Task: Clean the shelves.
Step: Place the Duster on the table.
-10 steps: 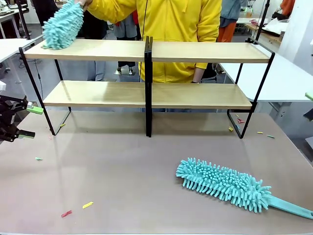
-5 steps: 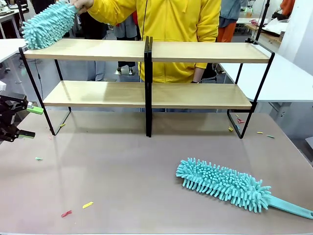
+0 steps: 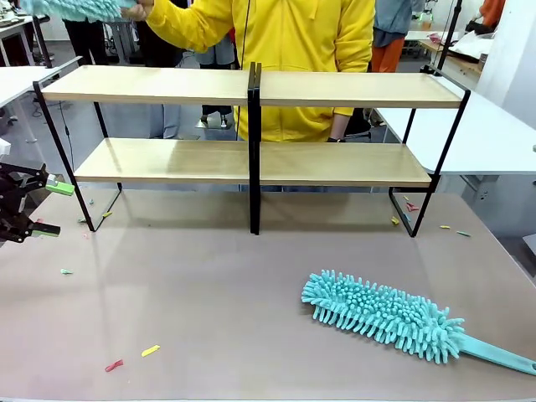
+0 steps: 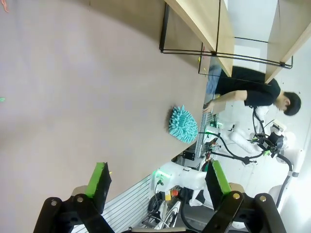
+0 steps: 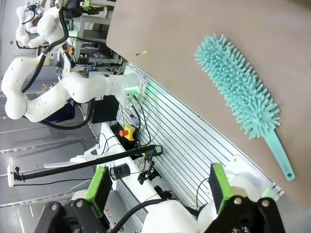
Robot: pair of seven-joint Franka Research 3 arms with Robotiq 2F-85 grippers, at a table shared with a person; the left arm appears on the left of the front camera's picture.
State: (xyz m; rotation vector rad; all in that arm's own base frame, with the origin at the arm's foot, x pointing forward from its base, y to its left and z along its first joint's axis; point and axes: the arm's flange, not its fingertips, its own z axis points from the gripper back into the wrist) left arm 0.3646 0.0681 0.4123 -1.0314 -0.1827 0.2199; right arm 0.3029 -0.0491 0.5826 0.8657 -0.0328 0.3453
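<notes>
The shelves [image 3: 167, 85] stand across the far half of the table, four light-wood boards in black frames, and appear again in the left wrist view [image 4: 201, 19]. Behind them a person in a yellow hoodie holds a teal duster [image 3: 71, 7] in the air above the top shelf's left end. A second teal duster [image 3: 381, 314] lies flat on the table at the front right, handle pointing right. My left gripper [image 3: 52, 208] hangs open at the left edge, empty [image 4: 158, 178]. My right gripper [image 5: 158, 187] is open and empty, high above the lying duster [image 5: 240, 92].
Small coloured scraps lie on the brown tabletop: a yellow one [image 3: 150, 350] and a red one [image 3: 113, 365] at the front left, more by the rack's right foot [image 3: 456, 229]. A white table [image 3: 494, 134] stands to the right behind the rack.
The person has lifted the duster off the top shelf's left end, up and to the left. The left gripper and the lying duster have stayed still; the right gripper has moved slightly.
</notes>
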